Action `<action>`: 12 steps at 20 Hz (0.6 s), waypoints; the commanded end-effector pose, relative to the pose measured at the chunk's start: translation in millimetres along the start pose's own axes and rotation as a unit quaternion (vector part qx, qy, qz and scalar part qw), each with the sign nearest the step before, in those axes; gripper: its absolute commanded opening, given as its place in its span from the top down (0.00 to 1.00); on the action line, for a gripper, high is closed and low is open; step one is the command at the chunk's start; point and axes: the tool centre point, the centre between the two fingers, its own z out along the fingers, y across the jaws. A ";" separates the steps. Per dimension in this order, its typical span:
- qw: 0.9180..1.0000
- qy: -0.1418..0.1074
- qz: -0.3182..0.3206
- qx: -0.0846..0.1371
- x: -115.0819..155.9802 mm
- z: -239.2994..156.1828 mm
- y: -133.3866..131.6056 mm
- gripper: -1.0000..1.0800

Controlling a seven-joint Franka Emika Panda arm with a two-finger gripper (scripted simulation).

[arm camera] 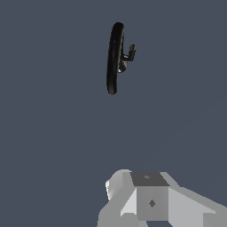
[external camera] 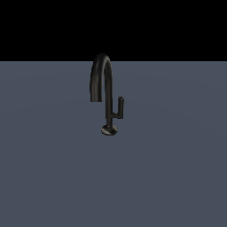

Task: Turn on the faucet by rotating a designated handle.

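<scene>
One gripper (arm camera: 148,195), seen only as grey housing in my wrist view, hangs well clear of the faucet (external camera: 105,93); its fingers are out of sight, so I cannot tell how far apart they sit or whether they hold anything. Beyond it, the faucet stands alone on the grey surface (external camera: 53,177). My aim should be the handle (external camera: 119,108), the short upright rod beside the stem on the exterior view's right, not the hooked spout, meeting it from the side to sweep it round.

Blocky pale-grey pincer (arm camera: 150,199), dark top panel
</scene>
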 end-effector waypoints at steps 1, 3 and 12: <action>1.000 0.000 0.000 0.000 0.0 0.0 0.0 1.00; 1.000 -0.001 0.001 0.001 0.6 0.1 0.0 1.00; 0.999 -0.019 0.023 0.021 17.0 3.3 -1.4 1.00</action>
